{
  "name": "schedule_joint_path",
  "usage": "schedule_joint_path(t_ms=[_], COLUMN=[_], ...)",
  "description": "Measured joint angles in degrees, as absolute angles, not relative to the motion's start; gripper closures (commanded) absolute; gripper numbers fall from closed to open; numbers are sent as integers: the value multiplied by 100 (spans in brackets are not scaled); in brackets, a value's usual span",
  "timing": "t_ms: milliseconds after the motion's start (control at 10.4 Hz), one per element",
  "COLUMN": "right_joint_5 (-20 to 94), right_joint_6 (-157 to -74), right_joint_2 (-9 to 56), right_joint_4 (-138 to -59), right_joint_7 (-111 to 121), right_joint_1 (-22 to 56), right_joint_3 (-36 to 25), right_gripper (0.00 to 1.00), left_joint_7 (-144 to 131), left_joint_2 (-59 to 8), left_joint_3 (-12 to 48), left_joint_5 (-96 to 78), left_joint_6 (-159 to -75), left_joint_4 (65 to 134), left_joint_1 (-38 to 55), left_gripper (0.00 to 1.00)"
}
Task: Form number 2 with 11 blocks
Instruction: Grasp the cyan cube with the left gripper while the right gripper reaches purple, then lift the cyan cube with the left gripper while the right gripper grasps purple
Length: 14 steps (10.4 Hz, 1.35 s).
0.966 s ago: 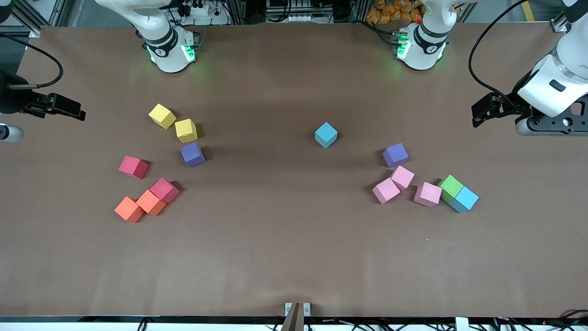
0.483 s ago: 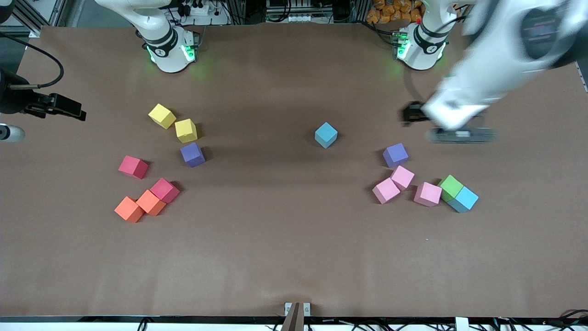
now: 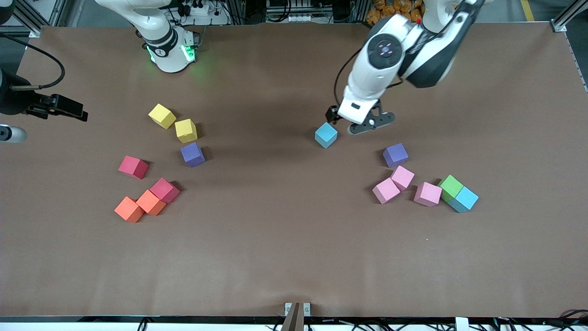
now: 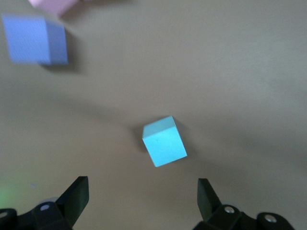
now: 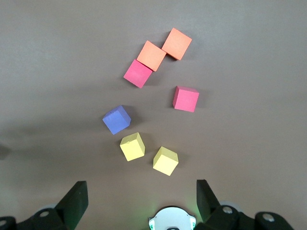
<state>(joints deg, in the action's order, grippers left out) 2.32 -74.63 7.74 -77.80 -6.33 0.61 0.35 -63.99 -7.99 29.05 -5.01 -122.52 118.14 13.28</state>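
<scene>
The left arm reaches out from its base and bends down toward the middle of the table, wrist angled, and the left gripper hangs well above the brown table just beside the lone sky-blue block. In the left wrist view its fingers stand wide apart with nothing between them, and that sky-blue block sits on the table just ahead of the gap, untouched. Close to this gripper, toward the front camera, lie a purple block, three pink blocks, a green block and a second sky-blue block.

The right arm waits at its end of the table, the right gripper held high above the tabletop. Its fingers are spread too, holding nothing. Below it, well apart, lie two yellow blocks, a purple one, two crimson and two orange. No digit is laid out yet.
</scene>
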Motion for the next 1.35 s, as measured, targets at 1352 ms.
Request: schedule_joint_path(t_ms=[1352], right_joint_5=[488], right_joint_6=[-10575], right_joint_2=[1216], right_joint_4=[-10922], right_joint_7=[237], right_joint_1=[1368], right_joint_3=[136], right_gripper=[0], left_joint_7=[-7994], left_joint_2=[-2446], left_joint_3=[2390], left_joint_5=[-215], left_joint_6=[-14399], left_joint_4=[12315], left_joint_1=[2136], left_gripper=[0])
